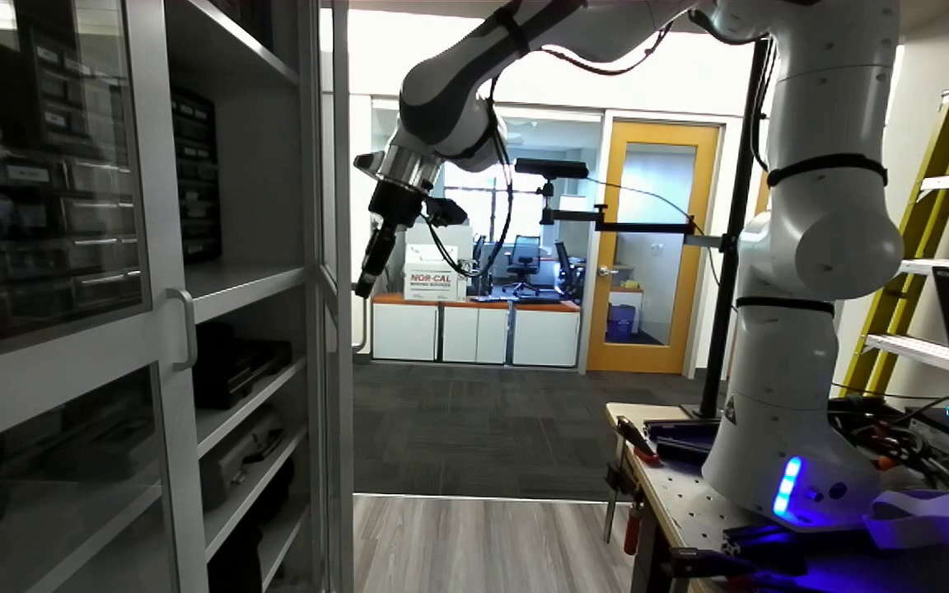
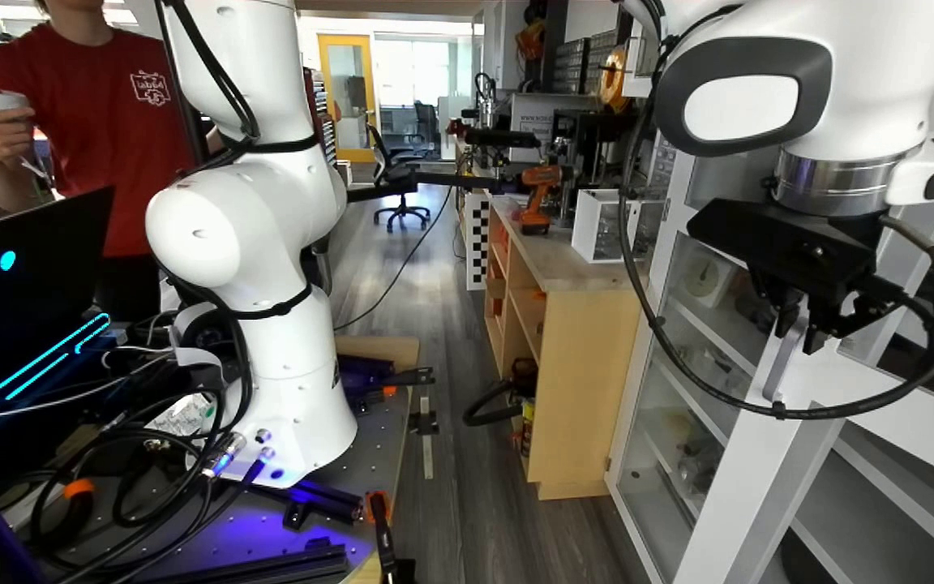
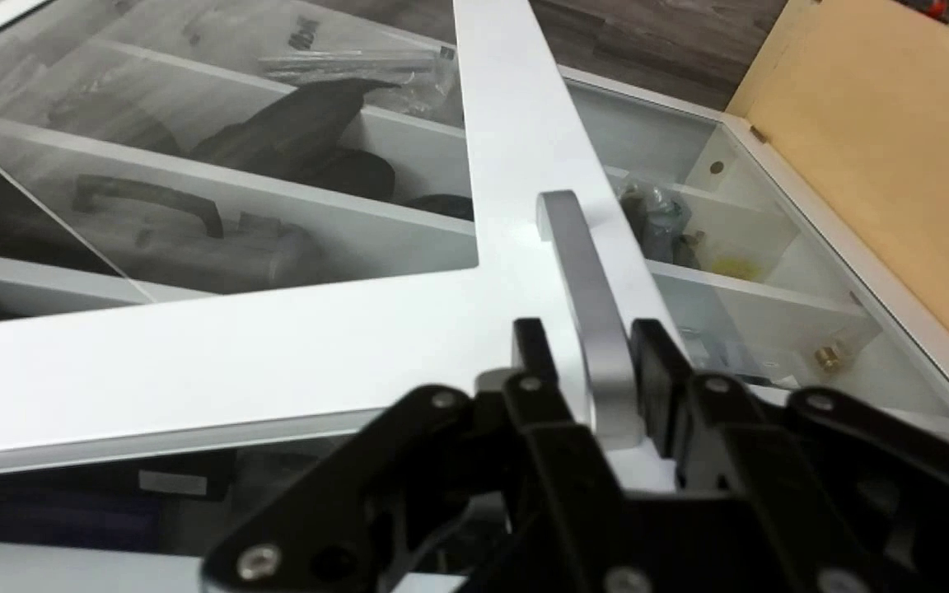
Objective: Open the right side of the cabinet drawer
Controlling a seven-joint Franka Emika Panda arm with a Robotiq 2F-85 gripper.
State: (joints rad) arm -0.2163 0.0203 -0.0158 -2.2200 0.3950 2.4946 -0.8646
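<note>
The cabinet (image 1: pixel 248 278) is white-framed with glass doors and shelves of dark items. Its right door (image 1: pixel 344 428) is partly open, seen nearly edge-on in that exterior view, with filled shelves showing beside it. Its rail (image 2: pixel 917 418) and slim bar handle (image 2: pixel 780 365) show in an exterior view. In the wrist view the handle (image 3: pixel 586 288) runs between the fingers of my gripper (image 3: pixel 590 333). One finger is close to or touching the bar; a gap shows on the other side. My gripper also shows in both exterior views (image 1: pixel 365 288) (image 2: pixel 799 334).
The left glass door (image 1: pixel 170 247) is closed, with its own handle (image 1: pixel 186 329). A wooden workbench (image 2: pixel 576 389) stands against the cabinet's side. A black cable (image 2: pixel 714 397) loops below my gripper. My base stands on a table (image 1: pixel 680 502). A person (image 2: pixel 102 122) stands behind it.
</note>
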